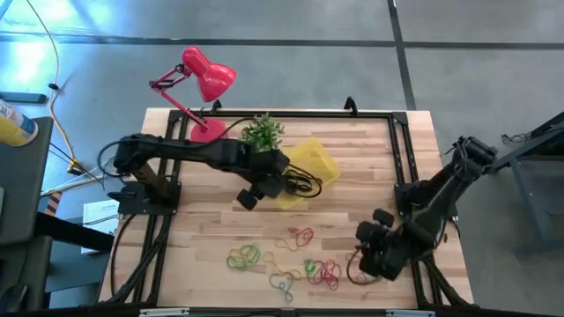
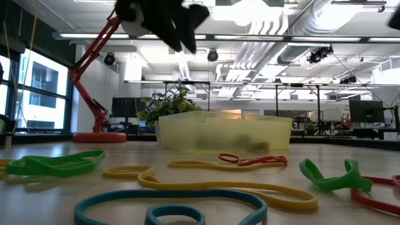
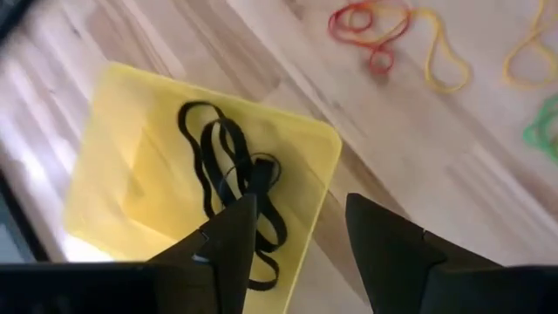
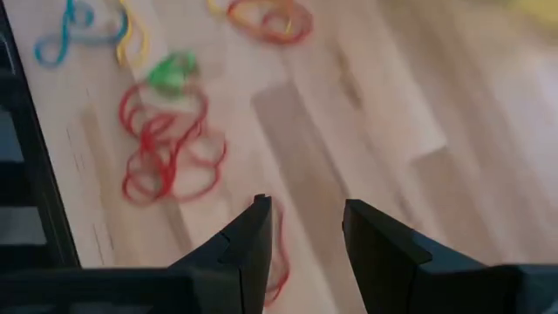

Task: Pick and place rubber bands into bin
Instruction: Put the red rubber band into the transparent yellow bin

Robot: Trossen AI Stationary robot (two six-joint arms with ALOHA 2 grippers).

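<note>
Left hand [image 3: 296, 227], open and empty, above bin [image 3: 113, 166].

bin [image 3: 113, 166]: translucent yellow, paler where light falls through it
bands in the bin [image 3: 231, 187]: black
loose rubber bands [image 1: 286, 261]: red, green, yellow, orange and light blue, mixed on the table
red cluster [image 4: 166, 157]: several red loops, a green one just beside them
nearest band in the low view [image 2: 169, 206]: teal blue
table [image 1: 203, 229]: pale wood in light and tan strips
lamp [image 1: 198, 84]: bright pink-red
plant [image 1: 263, 132]: green
left gripper [image 3: 296, 240]: black
right gripper [image 4: 305, 231]: black
floor [image 1: 291, 79]: grey, dark seams
</note>
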